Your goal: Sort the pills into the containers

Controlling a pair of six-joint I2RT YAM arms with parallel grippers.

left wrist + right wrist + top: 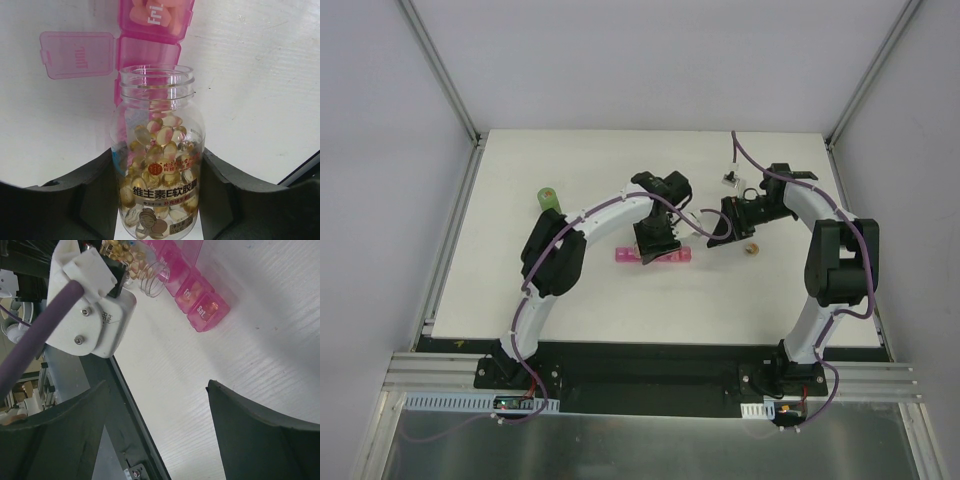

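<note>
My left gripper is shut on a small clear bottle, uncapped, with its mouth aimed at the pink containers. Yellow-brown pills fill the bottle's lower half. One compartment lid is swung open to the left. The compartment marked Fri holds pills. From above, the left gripper hangs over the pink containers. My right gripper stands open and empty just right of the strip. In the right wrist view its jaws frame bare table, with the containers beyond.
A green bottle stands at the table's left. A small tan round cap lies right of the right gripper. A small dark item sits farther back. The left wrist's white housing fills the right wrist view's upper left.
</note>
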